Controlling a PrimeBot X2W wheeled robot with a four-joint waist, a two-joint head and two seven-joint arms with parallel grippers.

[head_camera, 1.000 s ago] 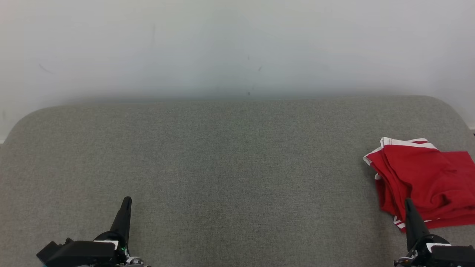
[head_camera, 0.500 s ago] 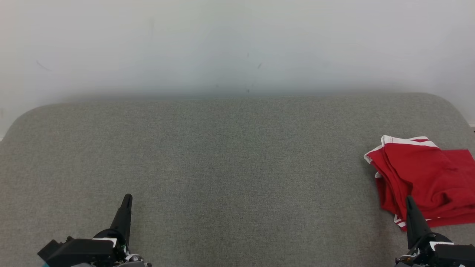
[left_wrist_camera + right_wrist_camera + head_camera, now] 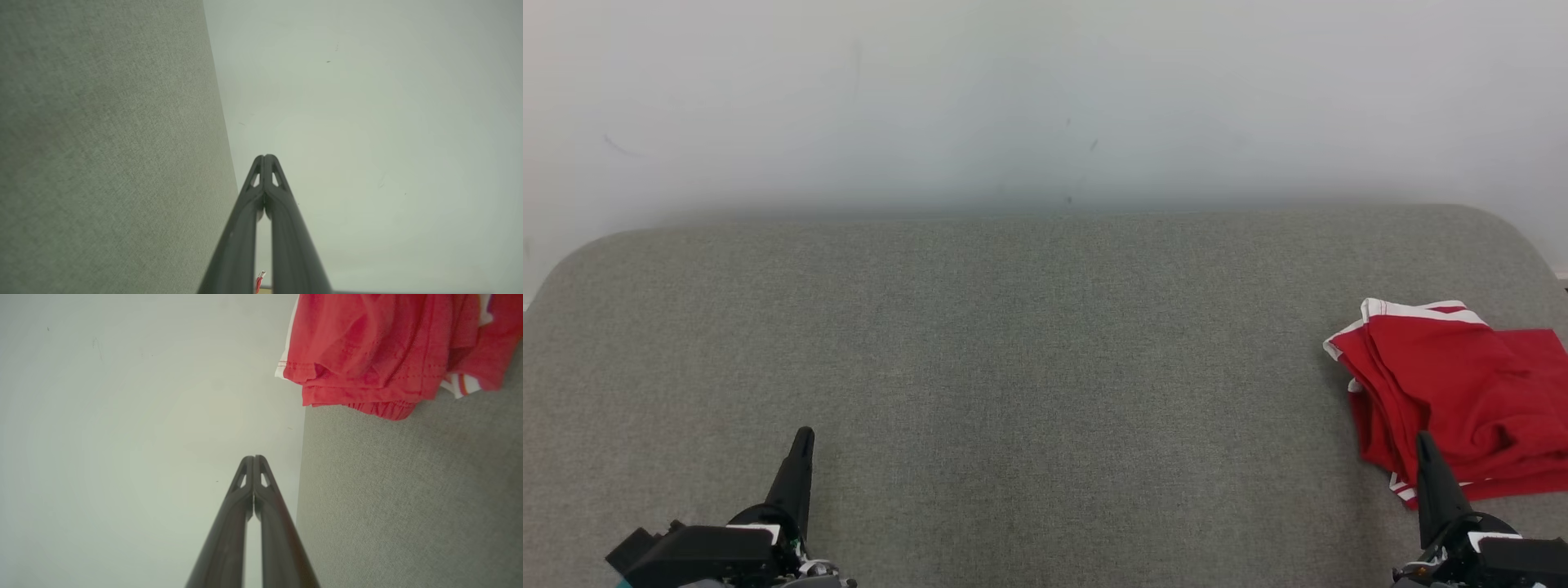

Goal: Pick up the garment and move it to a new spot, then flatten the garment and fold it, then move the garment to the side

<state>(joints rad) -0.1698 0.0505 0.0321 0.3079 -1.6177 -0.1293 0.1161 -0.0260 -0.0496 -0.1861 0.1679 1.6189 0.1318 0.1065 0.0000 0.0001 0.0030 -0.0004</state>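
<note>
Though cut off by the right edge of the head view, plainly a red garment (image 3: 1462, 392) with white trim, bunched in loose folds at right on the grey fabric bench (image 3: 1045, 367). Left tool (image 3: 802, 437) at lower left, pinched tight on nothing, body cropped by the bottom edge. Right tool (image 3: 1423, 445) at lower right, likewise closed and empty, tip overlapping the garment's lower hem there, yet apart from the cloth in the right wrist view. Hard to name: red-and-white speck (image 3: 260, 281) low between the left fingers in the left wrist view.
</note>
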